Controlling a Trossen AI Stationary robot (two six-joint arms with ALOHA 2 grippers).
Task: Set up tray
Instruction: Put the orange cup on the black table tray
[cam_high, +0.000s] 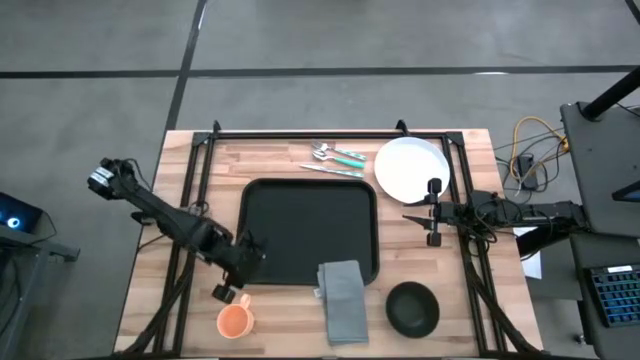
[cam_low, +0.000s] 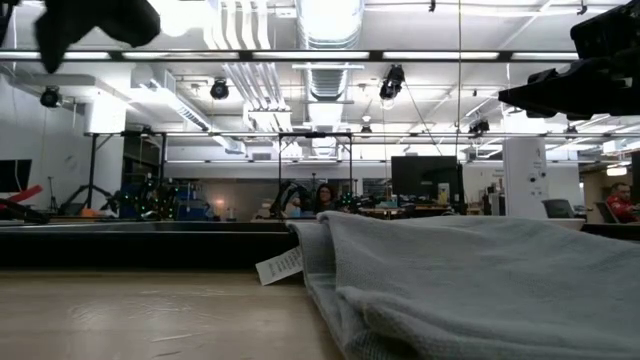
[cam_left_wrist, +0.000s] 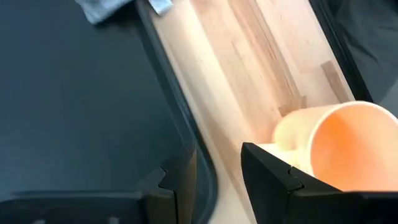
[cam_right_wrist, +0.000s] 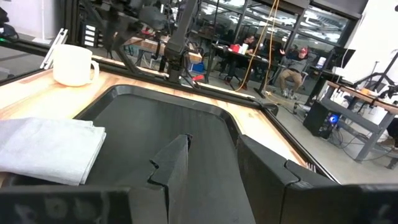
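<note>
Tray (cam_high: 308, 232): bare, nothing loaded; left gripper (cam_high: 247, 252) and right gripper (cam_high: 434, 212) flank it, both released, empty.

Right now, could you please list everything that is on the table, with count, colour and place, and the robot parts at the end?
tray: one, black, middle of the table, nothing resting inside except a napkin corner on its near rim.
plate: one, white, beyond the tray's right corner.
cutlery: a few pieces, silver with teal handles, beyond the tray.
napkin: one, grey, folded, overlapping the tray's near edge.
bowl: one, dark, right of the napkin.
cup: one, orange, near left.
left gripper: open, at the tray's near left corner.
right gripper: open, at the tray's right edge.
</note>
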